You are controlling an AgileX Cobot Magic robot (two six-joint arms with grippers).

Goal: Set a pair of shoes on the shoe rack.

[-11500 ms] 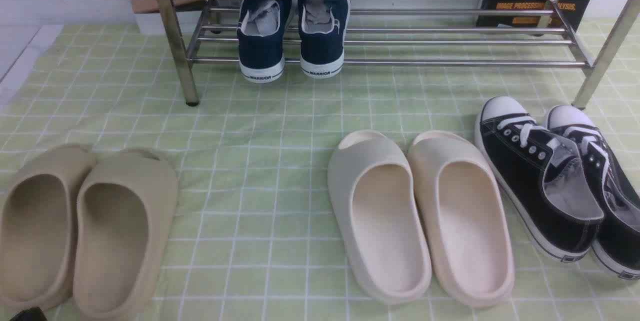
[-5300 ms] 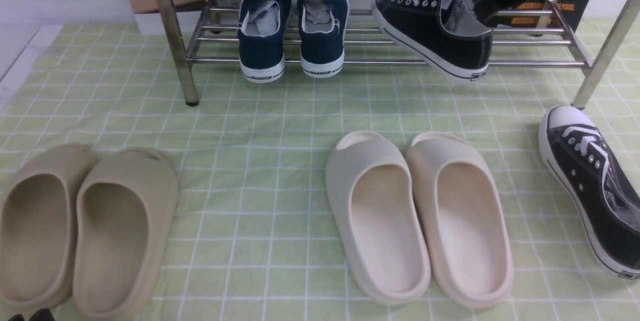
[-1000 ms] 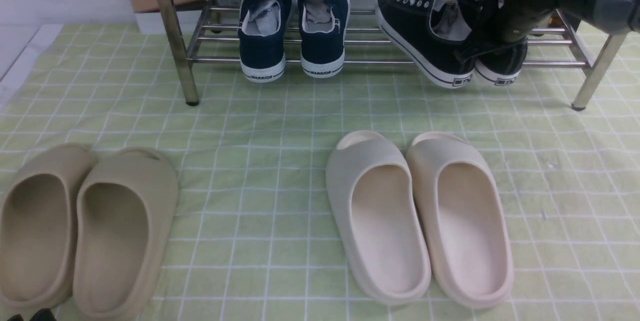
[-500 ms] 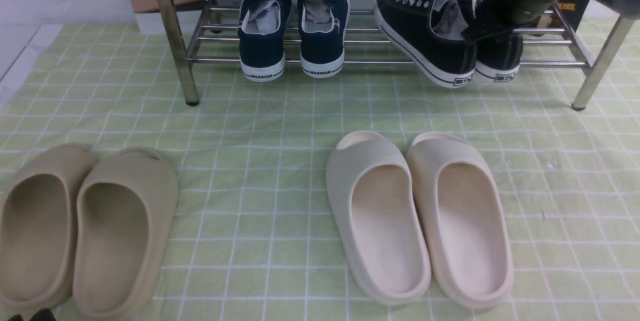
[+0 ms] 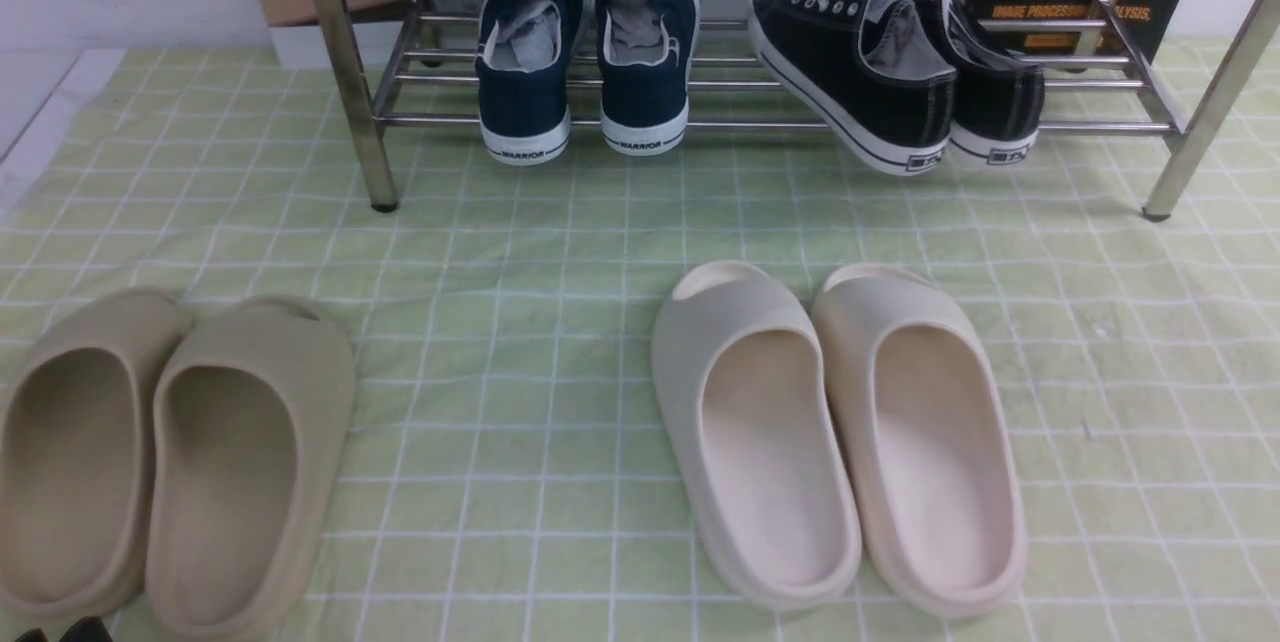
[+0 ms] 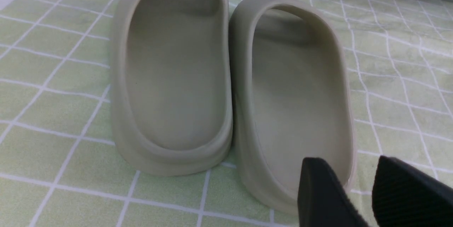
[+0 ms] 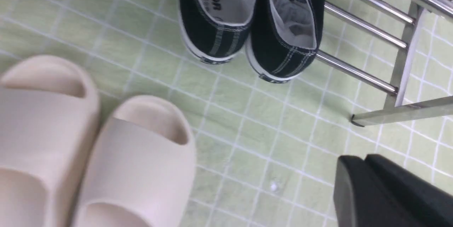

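Pair of shoes (image 5: 870,72) on shoe rack (image 5: 340,72), low shelf, right part, side by side, heels poking out near side. Blue shoes (image 5: 525,72) to left. Right gripper (image 7: 359,161) near rack's right leg, fingers pressed together. Left gripper (image 6: 348,167) by tan slides (image 6: 177,78), fingers spread apart.

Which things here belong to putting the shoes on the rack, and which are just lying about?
Part of the job: the pair of black canvas sneakers with white toe caps; the chrome metal-tube shoe rack they rest on.
Just lying about: the navy blue canvas sneakers on the rack; the cream foam slides; the tan foam slides; the green checked cloth.
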